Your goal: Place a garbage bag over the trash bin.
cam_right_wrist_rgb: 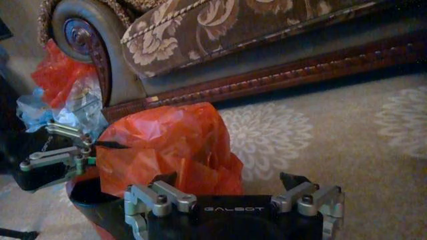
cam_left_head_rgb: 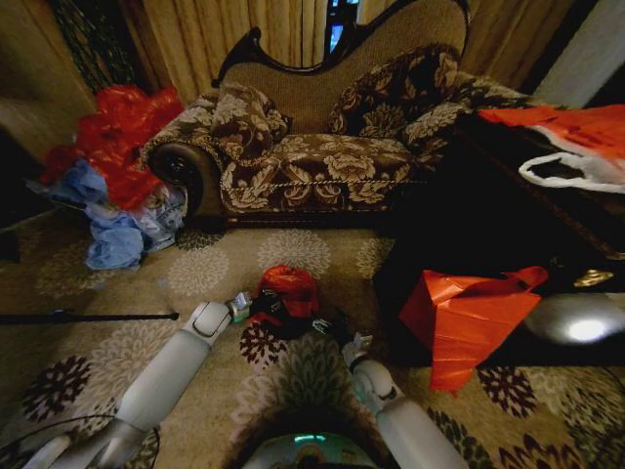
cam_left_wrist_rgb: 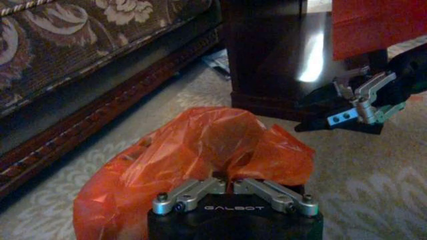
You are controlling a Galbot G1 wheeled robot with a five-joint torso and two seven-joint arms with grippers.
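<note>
- Garbage bag: red, crinkly, bunched in a loose mound over the trash bin, on the carpet in front of the floral sofa. Black rim of the bin pokes out under the plastic on the robot's left side in the right wrist view.
- Orientation: bag heaped upward, long axis roughly vertical, peak on top; which way its mouth faces can't be told. Bin stands upright.
- Left gripper: against the bag from the robot's left, fingers pinched together on a fold of the plastic, so it's grasping the bag.
- Right gripper: just beside the bag on the robot's right, fingers spread apart with nothing between them, one fingertip at the bag's edge, the other over bare carpet.
- Both arms reach forward and low in the head view, grippers flanking the bag, bag between them.
- Surface: beige carpet with pale and dark flower medallions.
- Room: sofa with carved dark wood frame just behind the bag; heap of red and blue bags at the sofa's left end; dark wood table to the robot's right with a flat red-orange plastic sheet hanging off it; curtains behind the sofa.
</note>
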